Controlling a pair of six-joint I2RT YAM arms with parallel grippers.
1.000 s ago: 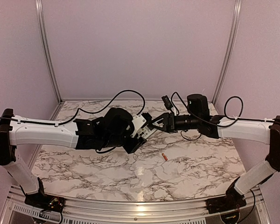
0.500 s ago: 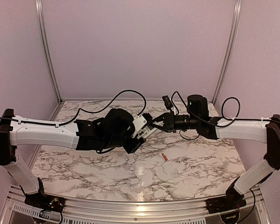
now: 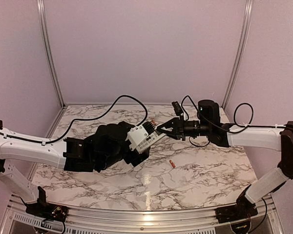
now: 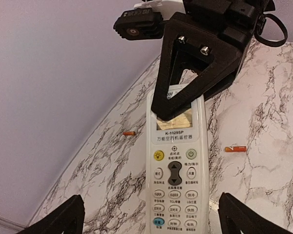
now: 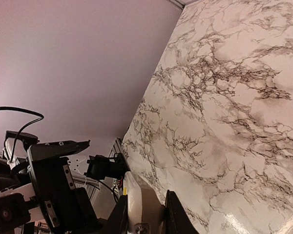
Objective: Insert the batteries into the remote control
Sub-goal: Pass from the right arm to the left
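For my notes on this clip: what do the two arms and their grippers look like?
Both the left arm and right arm have smooth white links with black joints and wrists. Thin black cables loop above each. The right gripper has black open-triangle fingers with silver screws; the left gripper is black too.

The white remote control (image 4: 176, 161), clamped at its screen end in the right pincer (image 4: 172, 108), hung over the table (image 4: 268, 102), where two orange batteries (image 4: 129, 132) lay well apart
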